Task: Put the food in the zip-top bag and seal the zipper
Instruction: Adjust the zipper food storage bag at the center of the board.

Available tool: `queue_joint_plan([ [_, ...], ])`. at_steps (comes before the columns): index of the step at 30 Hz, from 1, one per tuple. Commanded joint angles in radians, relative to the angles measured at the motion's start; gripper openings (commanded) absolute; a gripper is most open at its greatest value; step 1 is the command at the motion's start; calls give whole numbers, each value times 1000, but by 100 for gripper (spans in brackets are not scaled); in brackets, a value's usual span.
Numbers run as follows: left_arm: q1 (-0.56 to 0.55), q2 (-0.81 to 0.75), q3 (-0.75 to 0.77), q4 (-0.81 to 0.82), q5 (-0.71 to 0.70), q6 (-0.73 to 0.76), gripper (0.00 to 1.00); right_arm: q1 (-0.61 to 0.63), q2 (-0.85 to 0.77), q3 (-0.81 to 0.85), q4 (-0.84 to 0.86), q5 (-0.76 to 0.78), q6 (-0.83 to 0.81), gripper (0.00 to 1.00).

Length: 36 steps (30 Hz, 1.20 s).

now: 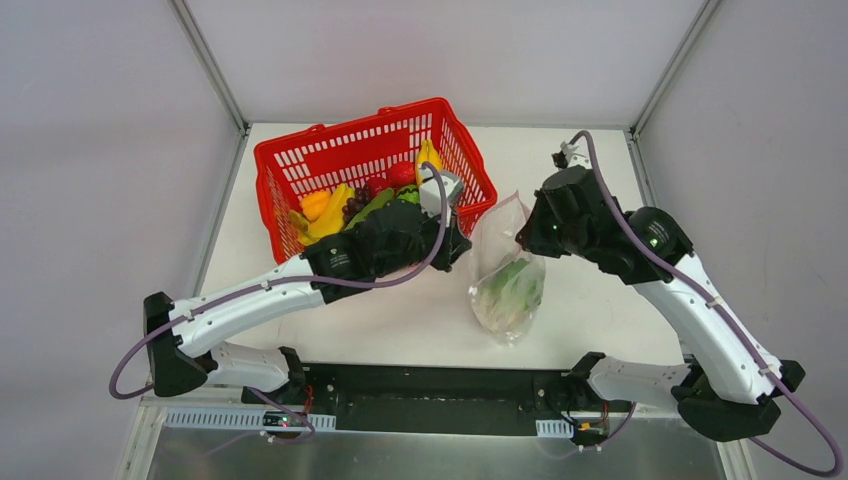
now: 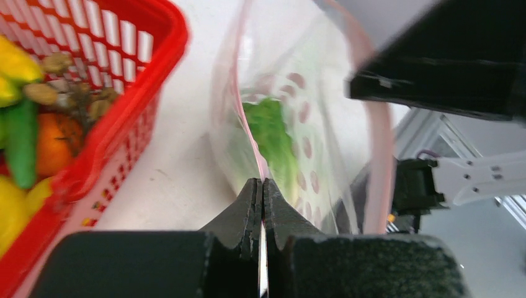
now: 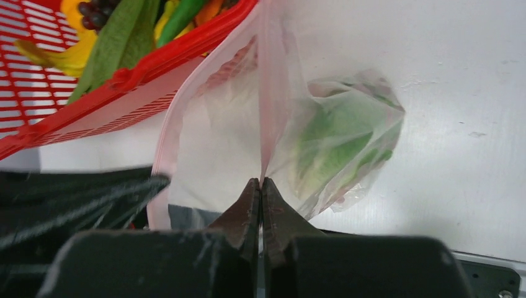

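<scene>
The zip-top bag [image 1: 508, 300], thin, limp and slippery, lies just right of the red basket [image 1: 300, 160], lettuce [image 1: 518, 280] inside. Left fingers [image 2: 245, 214] and right fingers [image 3: 245, 211] each pinch its pink zipper [image 3: 268, 93], seemingly opposite lips. That stiffer strip is the best hold.

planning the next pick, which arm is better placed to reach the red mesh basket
Left, likely: the left gripper, pinching the clear spotted plastic bag, sits beside the red mesh basket; the right gripper is across the bag.
</scene>
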Motion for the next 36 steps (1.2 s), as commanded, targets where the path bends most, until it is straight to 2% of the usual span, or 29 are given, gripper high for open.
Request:
queue_joint_plan([
  [1, 83, -54, -18, -39, -69, 45, 0, 4, -69, 13, 95, -136, -4, 0],
  [7, 126, -53, -2, -80, -62, 58, 0, 4, -89, -22, 97, -140, 23, 0],
  [8, 126, -49, 1, -79, -55, 59, 5, 4, -90, -25, 98, -141, 26, 0],
  [12, 126, -39, 20, -83, -12, 51, 43, 5, -89, -41, 123, -153, 35, 0],
  [18, 126, -81, 74, -125, 7, 105, 73, 4, -89, -65, 176, -152, 40, 0],
  [21, 128, -123, 107, -169, -34, 149, 97, 4, -90, -80, 200, -157, 43, 0],
  [26, 155, -193, 125, -240, -157, 208, 99, 5, -89, -93, 219, -159, 39, 0],
  [29, 212, -211, 128, -301, -194, 202, 99, 4, -90, -100, 232, -174, 36, 0],
  [33, 314, -206, 137, -427, -244, 159, 99, 4, -89, -108, 246, -193, 31, 0],
  [36, 460, -186, 124, -499, -167, 120, 99, 5, -89, -111, 255, -203, 28, 0],
])
